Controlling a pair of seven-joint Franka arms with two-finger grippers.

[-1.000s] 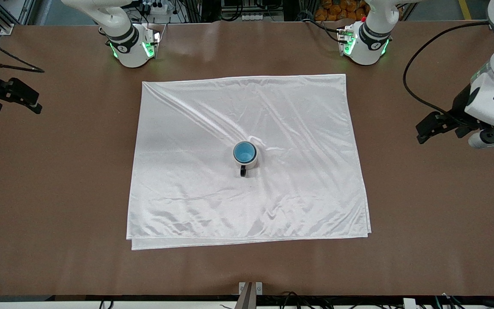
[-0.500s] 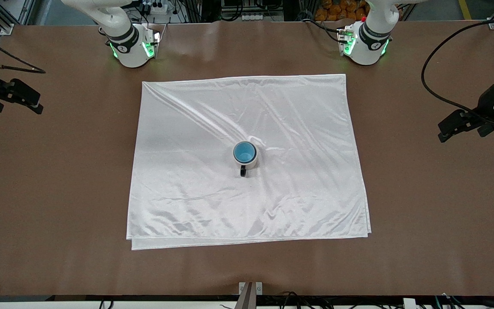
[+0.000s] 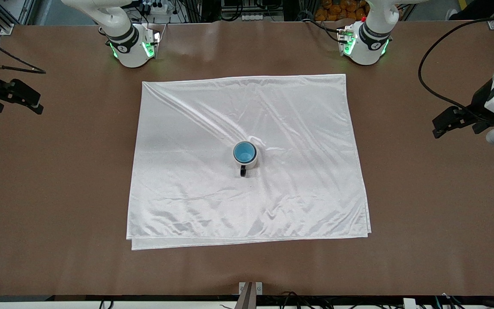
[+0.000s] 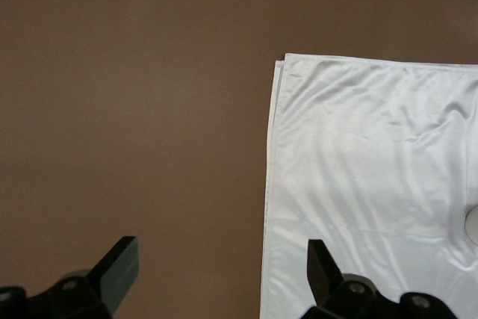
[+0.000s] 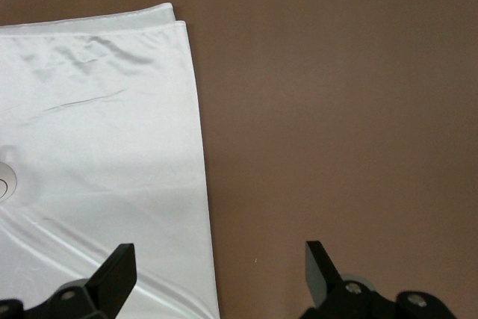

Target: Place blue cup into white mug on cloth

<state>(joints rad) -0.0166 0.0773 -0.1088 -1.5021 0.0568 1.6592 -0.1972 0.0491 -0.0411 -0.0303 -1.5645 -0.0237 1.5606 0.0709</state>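
Sitting inside white mug (image 3: 247, 162) on cloth (image 3: 187, 189), blue cup (image 3: 245, 152), well apart from both open, empty end effectors, left (image 3: 440, 126), right (image 3: 30, 103)

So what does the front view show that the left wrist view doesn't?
Only the front view shows the small light-blue cup nested inside the cream-white mug with a black handle, both arm bases, and the open right end effector over bare table. Only the left wrist view shows the open left end effector close up, and the doubled edge of the cloth. Both show the wrinkled shiny white cloth on the brown table.
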